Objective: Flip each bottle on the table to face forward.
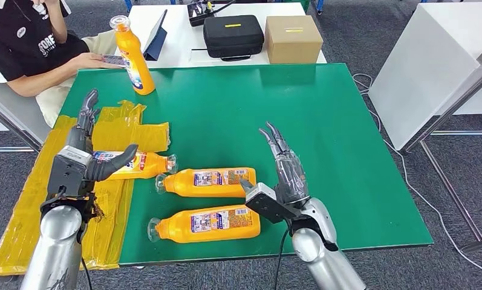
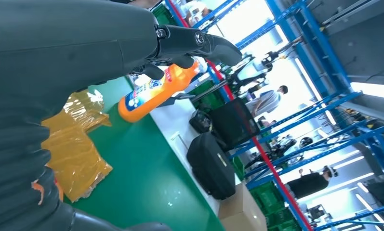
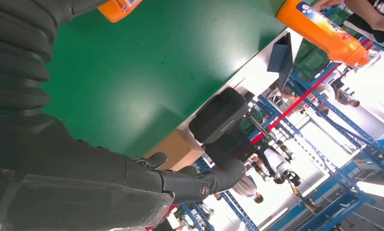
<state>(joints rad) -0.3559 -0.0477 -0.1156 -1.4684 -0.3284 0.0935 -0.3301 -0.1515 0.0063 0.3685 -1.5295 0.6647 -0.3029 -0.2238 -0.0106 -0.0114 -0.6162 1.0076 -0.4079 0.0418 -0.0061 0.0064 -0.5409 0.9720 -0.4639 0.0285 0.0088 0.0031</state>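
Note:
Three orange bottles lie on their sides on the green table [image 1: 323,115]: one at the left [image 1: 143,164], one in the middle [image 1: 209,181], one nearest the front edge [image 1: 207,223]. The left one lies with cap to the right, the other two with caps to the left. A fourth orange bottle [image 1: 133,55] [image 2: 153,91] [image 3: 324,33] stands upright at the far left corner. My left hand [image 1: 81,154] hovers open just left of the left bottle, thumb reaching over its body. My right hand [image 1: 283,175] is open, fingers spread, just right of the middle bottle's base.
Crumpled yellow plastic film [image 1: 114,130] covers the table's left edge. A person in a black shirt [image 1: 29,42] sits at the far left by the upright bottle. Behind, a white table holds a black case [image 1: 232,35] and a cardboard box [image 1: 293,37].

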